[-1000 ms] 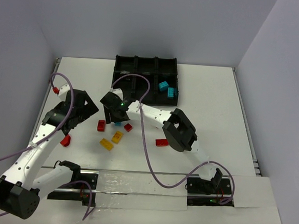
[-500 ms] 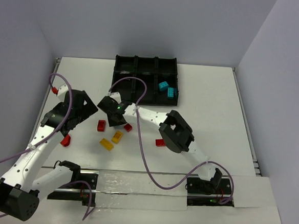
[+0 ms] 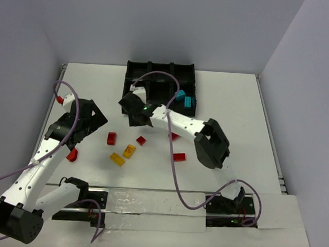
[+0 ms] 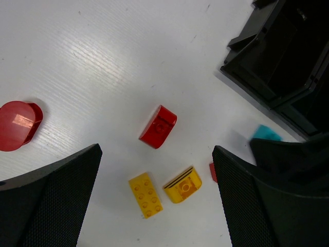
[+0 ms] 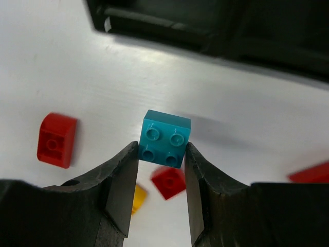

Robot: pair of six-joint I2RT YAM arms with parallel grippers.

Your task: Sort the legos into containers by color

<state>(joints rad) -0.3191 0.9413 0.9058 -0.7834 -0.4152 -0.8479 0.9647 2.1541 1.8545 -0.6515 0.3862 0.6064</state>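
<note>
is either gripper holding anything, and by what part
Right gripper pinches a teal brick by two opposite sides. Left gripper is open, holding nothing.

The left arm (image 3: 37,160) is reaching from its elbow toward one o'clock in the top view. The left gripper (image 4: 157,152) is hovering with its jaws standing wide apart. The right arm (image 3: 181,123) is bending at the elbow and stretching its forearm toward ten o'clock. The right gripper (image 5: 162,154) is pinching a teal brick (image 5: 165,136) between both fingers (image 5: 121,180).
</note>
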